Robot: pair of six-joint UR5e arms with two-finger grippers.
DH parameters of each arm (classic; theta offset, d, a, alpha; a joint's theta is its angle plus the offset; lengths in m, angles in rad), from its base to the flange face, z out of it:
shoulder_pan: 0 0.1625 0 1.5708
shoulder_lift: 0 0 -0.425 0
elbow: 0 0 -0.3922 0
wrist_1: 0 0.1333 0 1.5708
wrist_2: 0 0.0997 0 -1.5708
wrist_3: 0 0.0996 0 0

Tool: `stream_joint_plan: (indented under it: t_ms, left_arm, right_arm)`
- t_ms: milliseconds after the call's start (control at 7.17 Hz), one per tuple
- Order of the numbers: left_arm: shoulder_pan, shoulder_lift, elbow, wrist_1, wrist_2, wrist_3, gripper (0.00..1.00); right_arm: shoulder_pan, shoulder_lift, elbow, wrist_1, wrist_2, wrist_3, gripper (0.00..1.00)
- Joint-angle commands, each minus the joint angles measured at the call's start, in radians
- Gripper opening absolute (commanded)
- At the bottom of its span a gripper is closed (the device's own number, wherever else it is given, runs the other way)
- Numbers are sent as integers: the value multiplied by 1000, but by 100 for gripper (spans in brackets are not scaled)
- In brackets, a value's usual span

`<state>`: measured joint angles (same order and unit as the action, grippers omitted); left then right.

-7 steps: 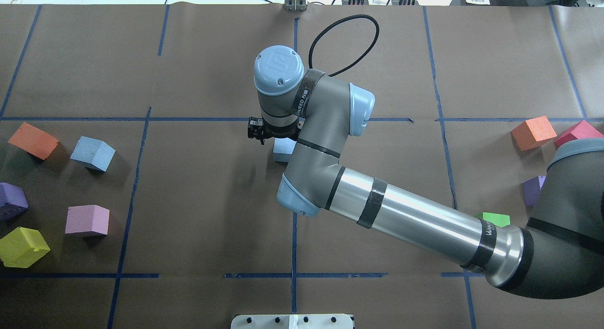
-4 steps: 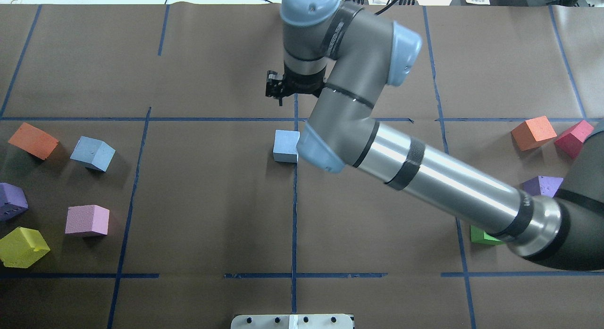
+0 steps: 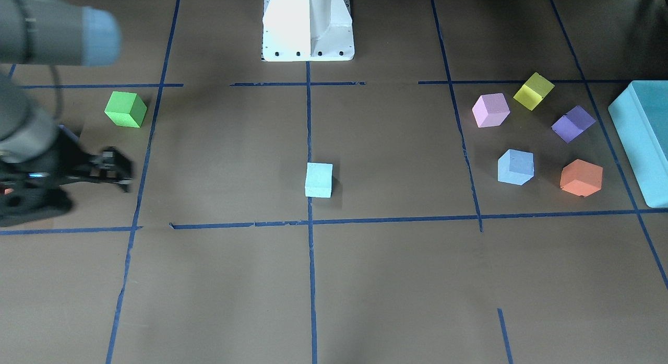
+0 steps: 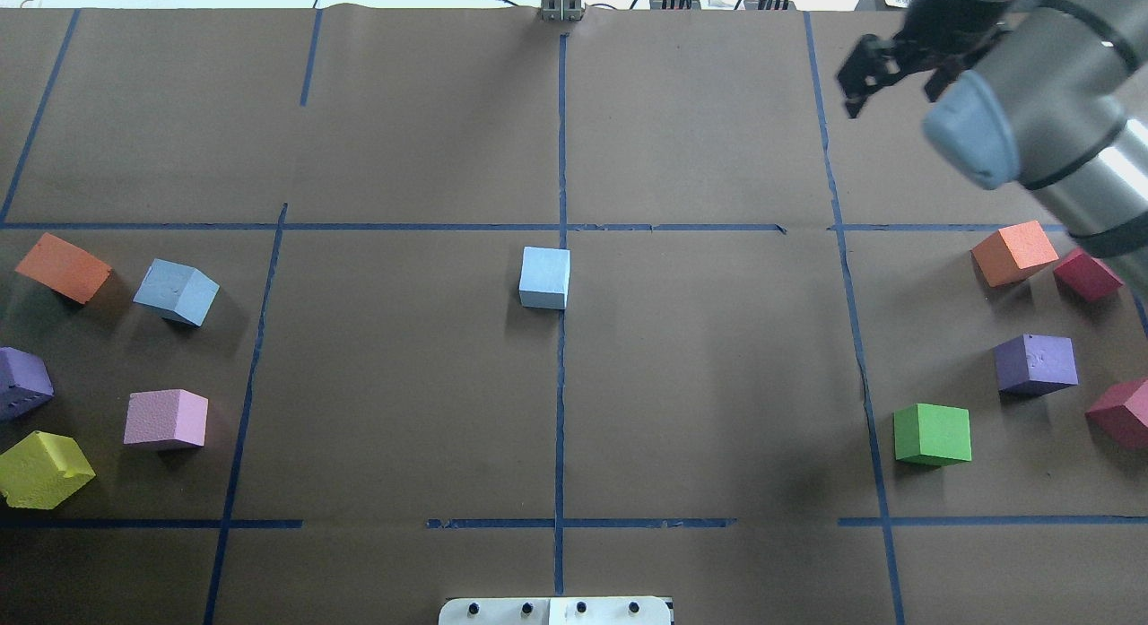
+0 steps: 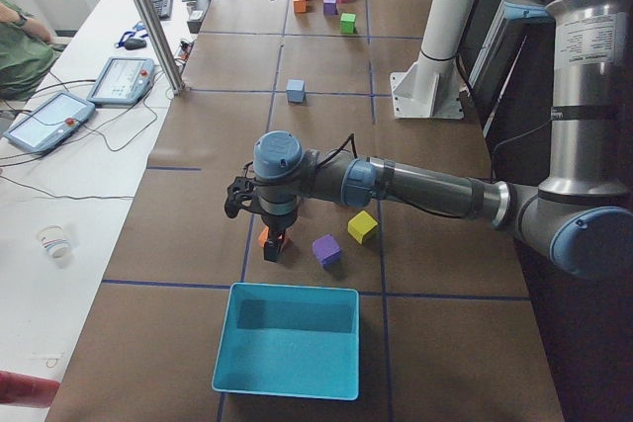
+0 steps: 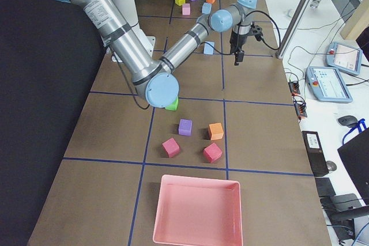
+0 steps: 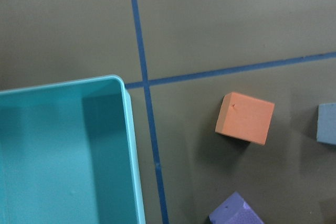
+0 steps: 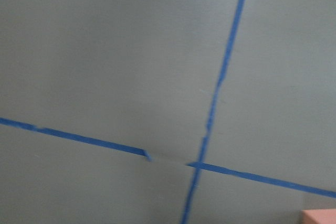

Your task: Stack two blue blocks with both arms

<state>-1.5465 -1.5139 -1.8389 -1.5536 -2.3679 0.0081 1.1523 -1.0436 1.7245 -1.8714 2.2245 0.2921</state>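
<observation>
Two robot arms are pictured at a table covered in brown paper and ruled into squares with blue tape. The right arm is seen in the upper right corner of the overhead view. The left arm is stretched low across the middle of the left-side view, just above a teal box at the bottom of that frame.

The right gripper is held clear of the paper at the top right of the overhead view — its fingers are spread apart and nothing is gripped between them. The left gripper is pointed down beside an orange cube; whether it is open or closed cannot be told.

One blue block is set alone at the centre of the overhead view, against the middle tape line. The second blue block is placed well apart from it at the left edge — just right of the orange cube and above a pink cube.
</observation>
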Motion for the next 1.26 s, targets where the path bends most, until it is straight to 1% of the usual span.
stream_joint_plan:
  t_ms: [0, 279, 419, 558, 698, 837, 977, 1116]
  left_arm:
    - [31, -14, -12, -35, -2, -25, 100]
    - [110, -28, -17, -71, -1, -28, 100]
    - [155, -61, -16, -69, -1, -30, 100]
    - [170, -65, -16, -74, 1, -71, 100]
    - [234, -89, -17, -85, 6, -142, 100]
    - [302, -92, -5, -153, 9, -208, 100]
    - [384, -94, 16, -228, 18, -238, 100]
    - [434, -104, 27, -259, 69, -290, 100]
  right_arm:
    - [218, -279, 32, 7, 46, -488, 100]
    - [416, -499, 32, 12, 90, -794, 100]
    - [467, -601, 32, 62, 90, -826, 100]
    - [478, -680, 29, 171, 105, -780, 100]
    - [478, -705, 47, 205, 122, -680, 100]
    - [477, -704, 50, 218, 124, -632, 100]
    - [475, -704, 49, 221, 127, -628, 100]
    - [475, -704, 49, 221, 127, -628, 100]
